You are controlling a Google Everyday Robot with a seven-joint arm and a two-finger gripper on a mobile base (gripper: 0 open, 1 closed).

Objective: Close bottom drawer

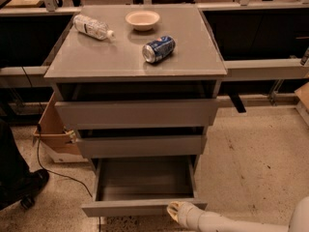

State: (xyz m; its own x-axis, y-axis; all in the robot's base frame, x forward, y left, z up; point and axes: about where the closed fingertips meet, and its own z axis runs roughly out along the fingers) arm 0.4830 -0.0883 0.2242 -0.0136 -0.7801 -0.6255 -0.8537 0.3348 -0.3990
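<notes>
The bottom drawer [143,207] is the lowest of three grey drawers in the cabinet and stands pulled out, its shallow grey box empty inside. Its slim front panel runs along the bottom of the camera view. My gripper [173,210] sits against the right part of that front panel, at the end of a pale arm that comes in from the lower right corner. The two taller drawers [137,112] above are only slightly ajar.
On the cabinet top [96,62] lie a plastic bottle [91,27], a small white bowl [142,19] and a blue can [158,49] on its side. A cardboard box [52,132] and a black cable lie left of the cabinet. Bare speckled floor lies to the right.
</notes>
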